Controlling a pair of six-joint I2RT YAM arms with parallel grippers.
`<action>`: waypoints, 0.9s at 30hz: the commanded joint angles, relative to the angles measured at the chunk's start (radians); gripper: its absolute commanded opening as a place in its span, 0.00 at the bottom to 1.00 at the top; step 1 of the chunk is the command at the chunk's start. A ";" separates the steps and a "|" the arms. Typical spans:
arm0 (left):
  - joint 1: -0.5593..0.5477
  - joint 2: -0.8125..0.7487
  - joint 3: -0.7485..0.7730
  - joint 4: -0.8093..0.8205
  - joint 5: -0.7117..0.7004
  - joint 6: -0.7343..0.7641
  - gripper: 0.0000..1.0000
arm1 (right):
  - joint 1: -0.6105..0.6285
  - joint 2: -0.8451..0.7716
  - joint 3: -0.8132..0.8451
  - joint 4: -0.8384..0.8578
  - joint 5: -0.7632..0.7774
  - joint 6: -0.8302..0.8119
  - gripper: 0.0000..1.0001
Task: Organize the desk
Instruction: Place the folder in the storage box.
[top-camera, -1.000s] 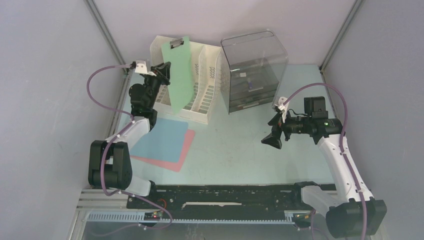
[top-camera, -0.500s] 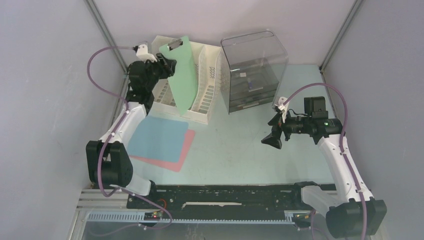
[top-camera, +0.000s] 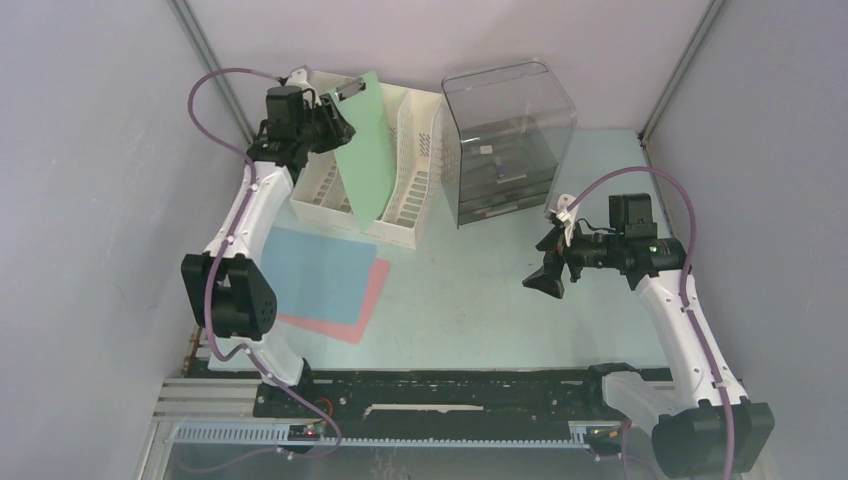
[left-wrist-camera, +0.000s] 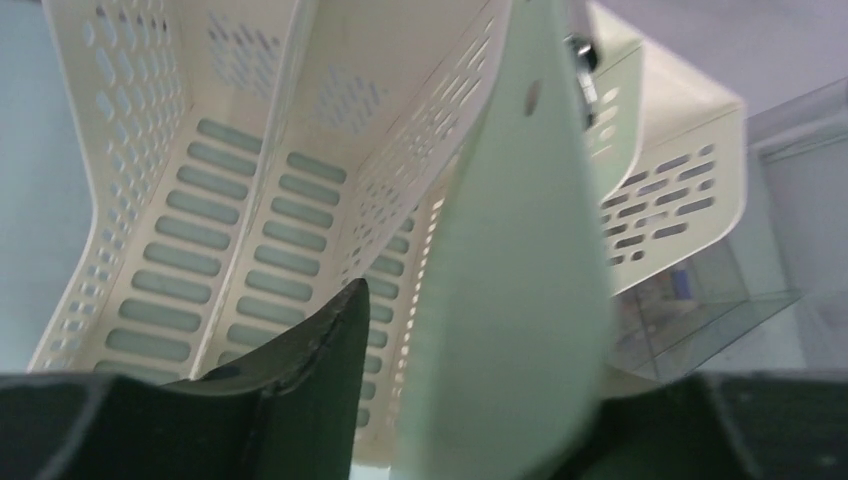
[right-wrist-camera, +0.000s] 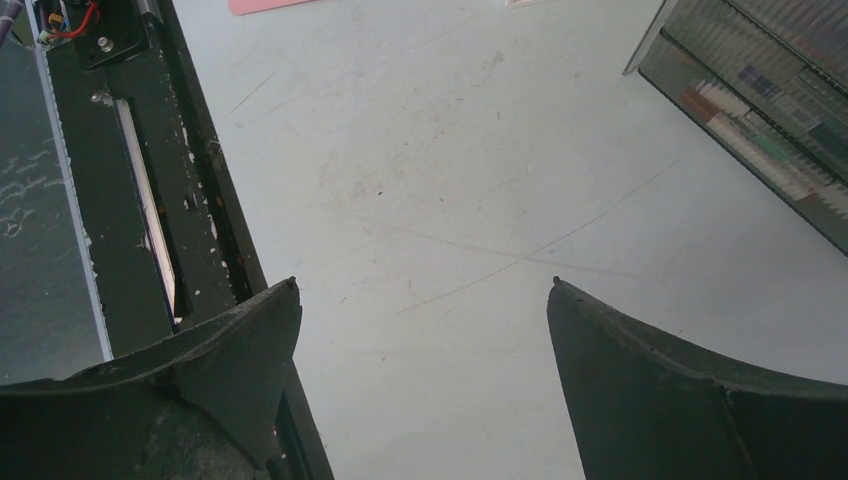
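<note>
Half-open left gripper (top-camera: 338, 122) astride clipboard (top-camera: 365, 150); right gripper (right-wrist-camera: 422, 284) wide, empty; desk (top-camera: 470, 300) long axis left-right.

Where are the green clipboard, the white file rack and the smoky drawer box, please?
green clipboard (top-camera: 365, 150), top external view, middle of its board.
white file rack (top-camera: 416, 150), top external view, perforated right wall.
smoky drawer box (top-camera: 510, 115), top external view, its clear top.

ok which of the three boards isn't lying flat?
The green clipboard: it stands in the white rack; the blue sheet and pink sheet lie on the desk.
</note>
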 joint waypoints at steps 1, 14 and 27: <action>-0.023 0.028 0.097 -0.160 -0.057 0.041 0.45 | 0.007 -0.018 0.009 -0.015 -0.008 -0.016 1.00; -0.052 -0.015 0.117 -0.108 -0.038 0.128 0.00 | 0.021 -0.014 0.008 -0.013 0.009 -0.018 1.00; -0.073 -0.214 -0.184 0.361 0.035 0.260 0.00 | 0.028 -0.019 0.008 -0.012 0.020 -0.019 1.00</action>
